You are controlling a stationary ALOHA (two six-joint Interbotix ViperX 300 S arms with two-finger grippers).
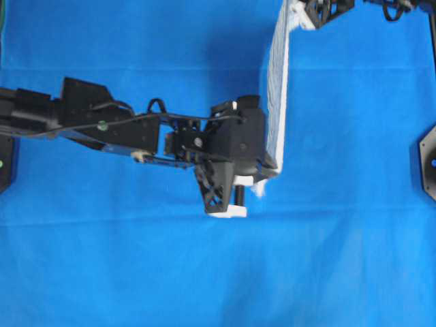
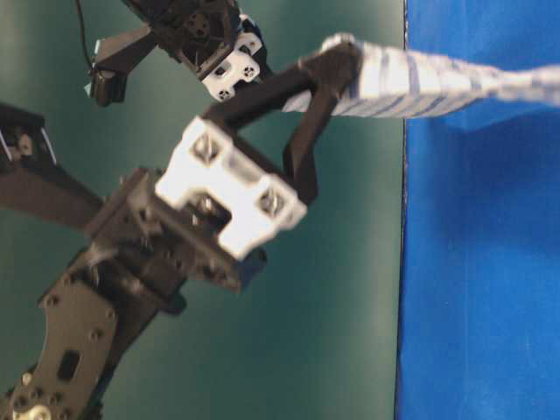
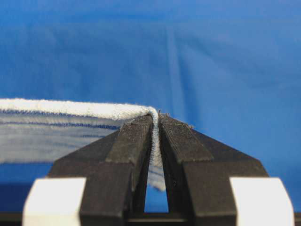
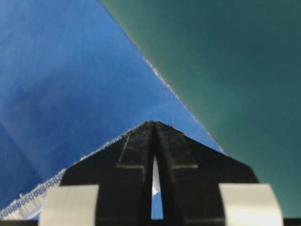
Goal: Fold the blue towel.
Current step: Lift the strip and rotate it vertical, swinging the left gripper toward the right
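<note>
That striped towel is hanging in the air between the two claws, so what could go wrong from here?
1. The left gripper pinches only the thin edge of the blue towel; a tug might pull it free.
2. The right gripper also holds just a corner, close to the edge of the blue table covering, so a dropped towel might land partly off it.
3. The towel is stretched taut, so uneven lowering could leave a crooked fold.

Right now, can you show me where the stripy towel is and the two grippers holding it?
blue towel (image 1: 278, 88), overhead view, on its striped middle.
left gripper (image 3: 155, 123), left wrist view, at the pinching fingertips.
right gripper (image 4: 154, 124), right wrist view, at the closed fingertips.
</note>
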